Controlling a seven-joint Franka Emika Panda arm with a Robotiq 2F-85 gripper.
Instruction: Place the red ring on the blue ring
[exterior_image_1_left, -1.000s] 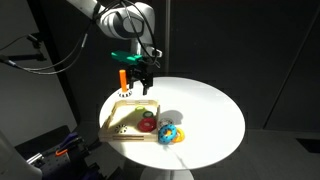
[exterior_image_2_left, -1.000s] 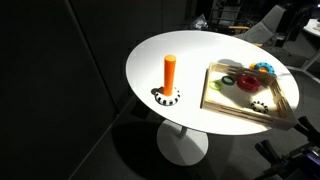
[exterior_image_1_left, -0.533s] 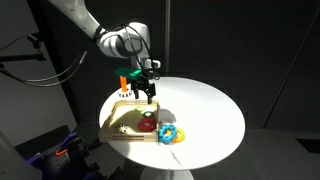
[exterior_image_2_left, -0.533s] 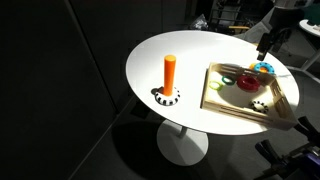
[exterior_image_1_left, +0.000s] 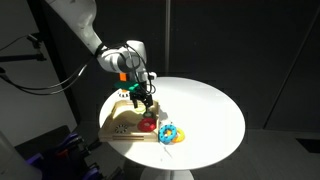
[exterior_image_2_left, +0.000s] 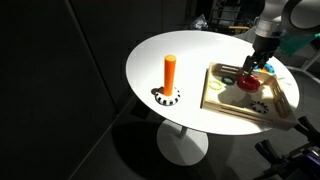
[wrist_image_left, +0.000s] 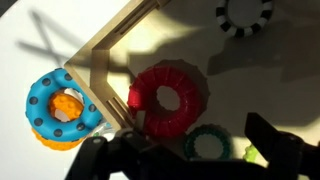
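Gripper (wrist_image_left: 195, 160): released. In the wrist view its two dark fingers (wrist_image_left: 275, 145) stand wide apart at the lower edge with nothing clamped between them. In both exterior views the gripper (exterior_image_1_left: 143, 100) (exterior_image_2_left: 252, 70) points downward and hangs just above the tray, apart from the rings below it.

Small red doughnut-shaped ring (wrist_image_left: 168, 100): lies flat on the floor of the shallow light wooden tray (wrist_image_left: 100, 60), near a corner wall and in line with the gap between the fingers. It is not gripped. It shows beneath the gripper in both exterior views (exterior_image_1_left: 147, 124) (exterior_image_2_left: 248, 84).

Small green ring (wrist_image_left: 210, 143): flat in the tray, just beside the red ring, partly shadowed by the gripper.

Black-and-white striped ring (wrist_image_left: 245, 15): flat in the tray, apart from the red ring.

Light-blue ring with dark dots (wrist_image_left: 62, 105): outside the tray, on the round white table (exterior_image_1_left: 210, 110), just beyond the tray's corner wall. A yellow ring (wrist_image_left: 50, 135) lies against it; the blue ring is uppermost. The red ring and the blue ring (exterior_image_1_left: 168, 133) are separated by the tray wall.

Orange upright peg (exterior_image_2_left: 170, 72): stands on a black-and-white base (exterior_image_2_left: 168, 97), well apart from the tray (exterior_image_2_left: 235, 108).
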